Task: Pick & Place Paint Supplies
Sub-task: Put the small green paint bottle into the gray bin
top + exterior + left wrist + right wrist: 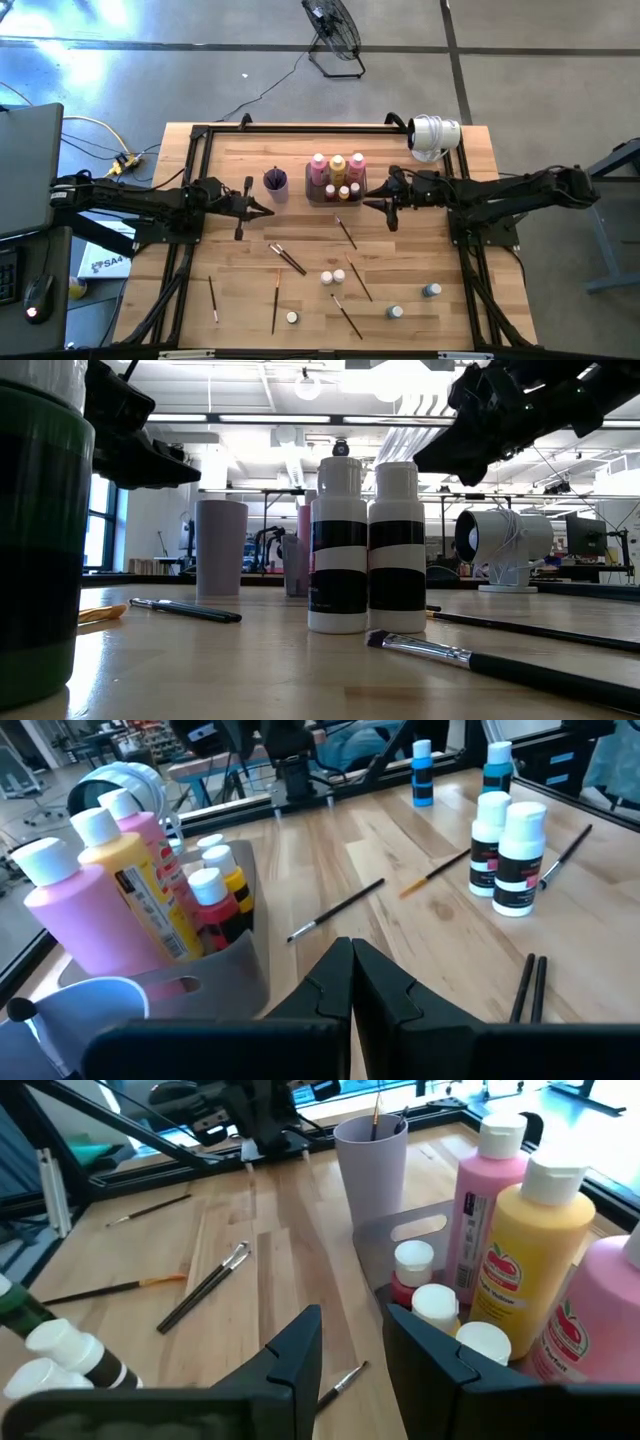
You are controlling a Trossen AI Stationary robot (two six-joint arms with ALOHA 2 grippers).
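Bottles (520,1230) beside right fingers (440,1355)

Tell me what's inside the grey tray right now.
The grey tray holds tall pink bottles, a yellow bottle and small white-capped bottles. The bottles cover the tray's floor, so anything lying under them can't be seen.
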